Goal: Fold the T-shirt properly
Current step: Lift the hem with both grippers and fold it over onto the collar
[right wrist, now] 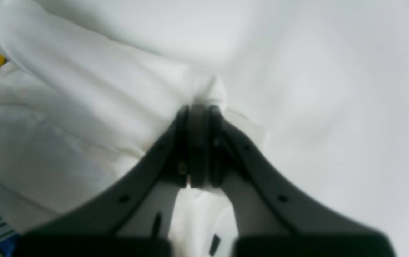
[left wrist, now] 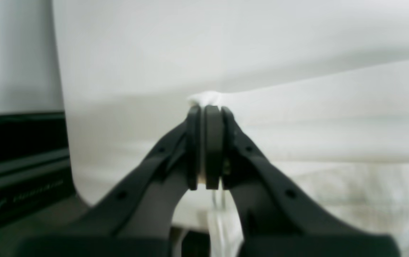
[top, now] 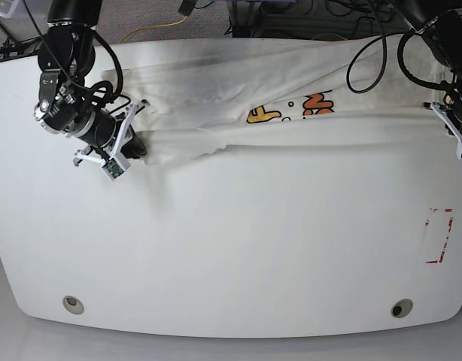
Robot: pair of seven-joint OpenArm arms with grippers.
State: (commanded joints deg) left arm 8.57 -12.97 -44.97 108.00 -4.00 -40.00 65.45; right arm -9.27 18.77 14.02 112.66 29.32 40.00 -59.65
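- T-shirt [top: 291,128]: white cloth; orange-yellow cartoon lettering with dark outlines on the front
- bench [top: 231,248]: white top; a red-and-white rectangle mark [top: 439,236] near one edge; two grey round fittings
- left hand [left wrist: 206,107]: black
- right hand [right wrist: 199,107]: black
- arms: black, white brackets

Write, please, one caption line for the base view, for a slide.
Two-arm robot stretches the white T-shirt across the table, left tool and right tool each pinching one end.

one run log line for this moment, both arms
stage: fold underway | left pincer: shut on white cotton T-shirt | right pincer: shut on T-shirt | shirt: stretched across white table, orange print showing
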